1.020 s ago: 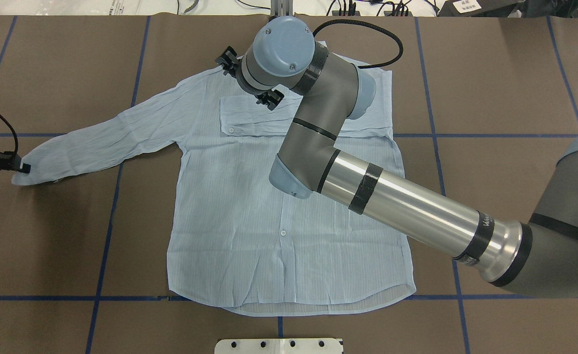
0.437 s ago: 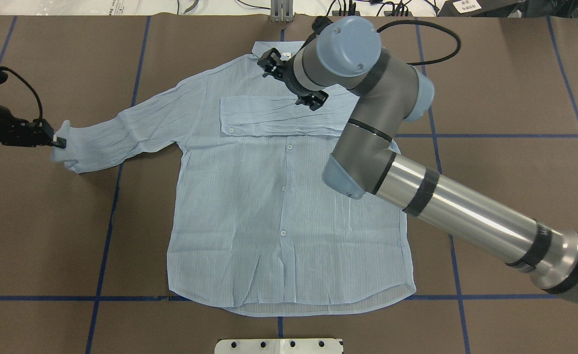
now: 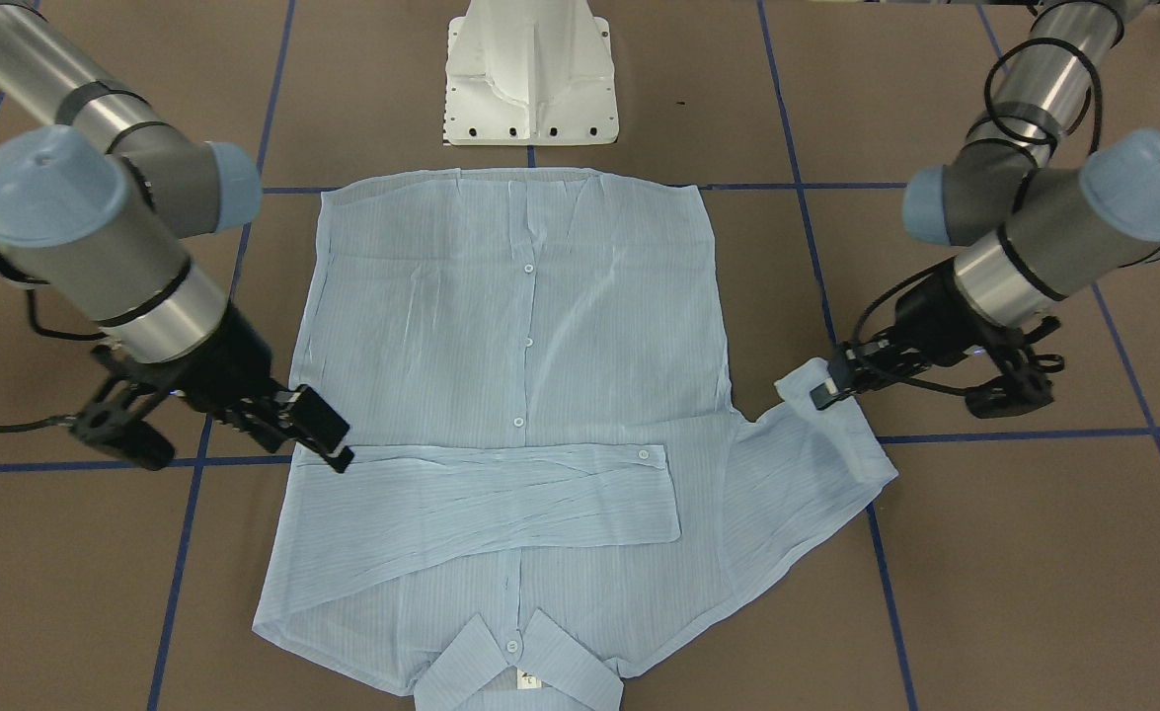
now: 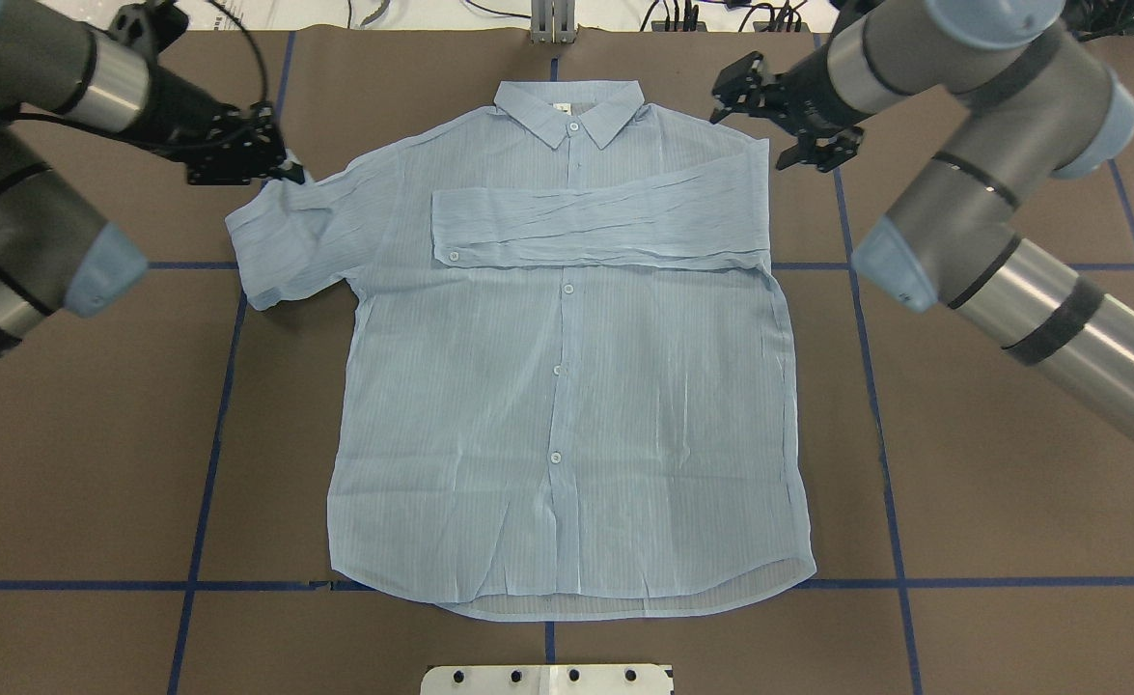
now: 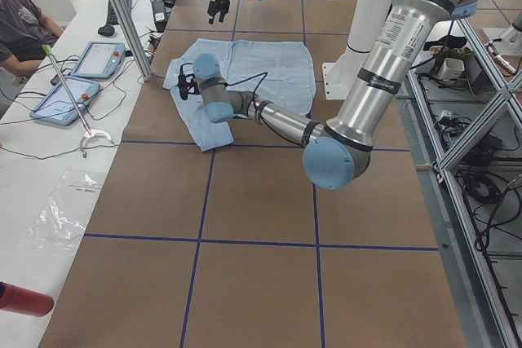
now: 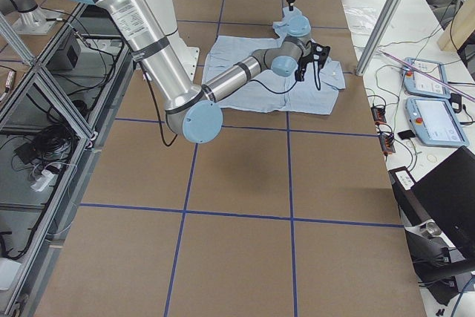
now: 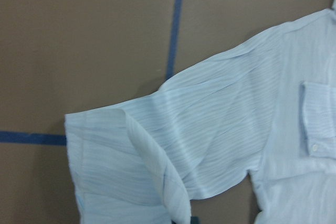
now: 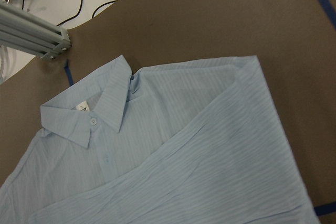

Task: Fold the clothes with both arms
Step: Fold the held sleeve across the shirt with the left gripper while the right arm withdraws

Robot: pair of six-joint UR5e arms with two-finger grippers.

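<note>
- The left gripper (image 3: 820, 387) is clamping 1 sleeve cuff of the shirt (image 4: 567, 405), which is lying flat beside it.
- The right gripper (image 4: 781, 124) is hovering spread and empty, just beside the shirt's other shoulder.

What surrounds the work area

We see a brown table cover (image 4: 94, 463) marked into large squares by blue tape lines (image 4: 94, 585). Across from the robot runs a white bench (image 5: 49, 160). A person (image 5: 20, 26) in a dark top shows at its edge, near two tablets (image 5: 99, 60) lying close together. Further along the bench we find a clear plastic bag (image 5: 65, 218) lying flat and a red bottle (image 5: 24, 299) on its side. A metal post (image 5: 122, 18) slants up between bench and table. In the right-side view we also make out a dark laptop (image 6: 445, 198) on the bench.
</note>
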